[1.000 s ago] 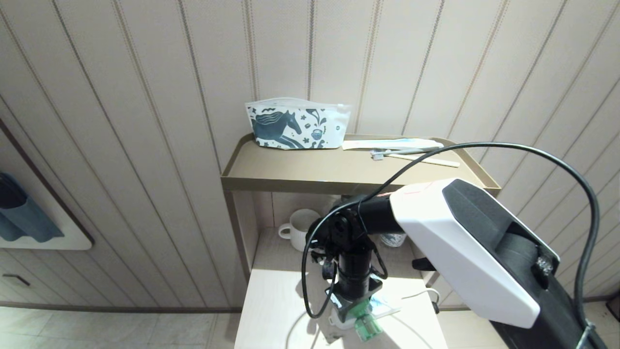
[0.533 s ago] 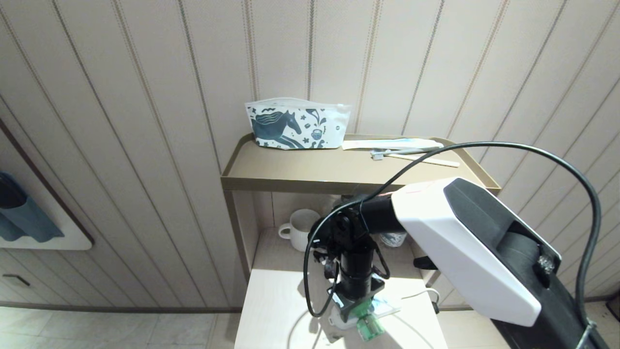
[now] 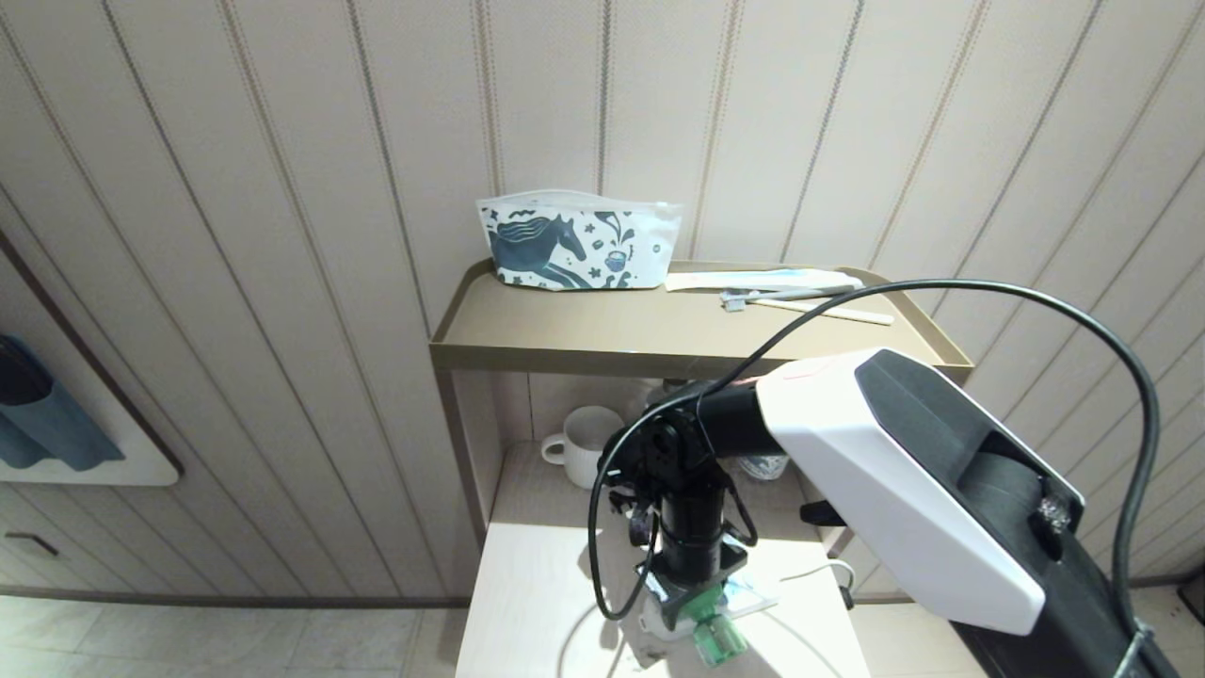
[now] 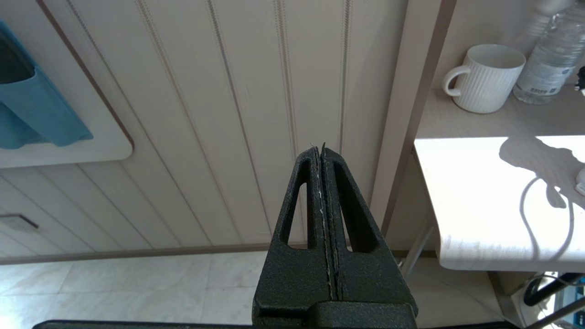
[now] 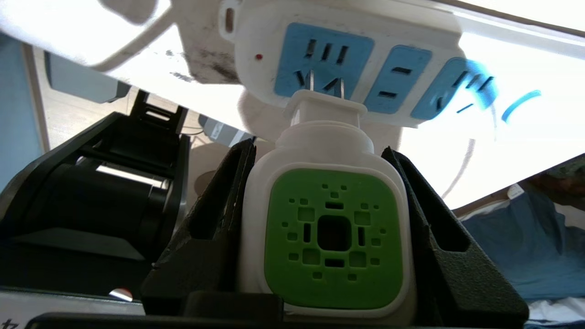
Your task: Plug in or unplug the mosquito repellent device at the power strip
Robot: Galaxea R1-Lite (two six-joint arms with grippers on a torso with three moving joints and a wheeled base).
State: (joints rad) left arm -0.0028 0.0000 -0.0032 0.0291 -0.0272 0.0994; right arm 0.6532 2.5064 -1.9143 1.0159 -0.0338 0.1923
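While our right arm reached down over the counter [image 3: 537, 603], our right hand [image 5: 327, 192] pinched the mosquito repellent device [image 5: 327, 228] by the two sides of its white head, one black finger [image 5: 219, 219] pressed against each flank. From the right wrist view we saw the green vented face of the device turned toward the camera and its two metal prongs meeting the first light-blue socket face of the power strip [image 5: 347, 59], the one next to the small red dot. The prongs still showed bare metal between plug and socket, so the device was not seated flush. From the head view the device [image 3: 715, 640] sat at the near edge of the counter with its translucent green bottle pointing toward us, and the power strip [image 3: 753, 598] lay beneath the hand, mostly hidden by the wrist.

Our left hand [image 4: 323, 155] hung off to the left of the furniture, its fingers pressed together on nothing, facing the panelled wall.

Farther back on the counter stood a white ribbed mug [image 3: 586, 443] beside a clear water bottle [image 4: 550, 55]. On the brown shelf [image 3: 621, 330] above lay a horse-printed pouch [image 3: 574, 243] and a toothbrush [image 3: 800, 303].
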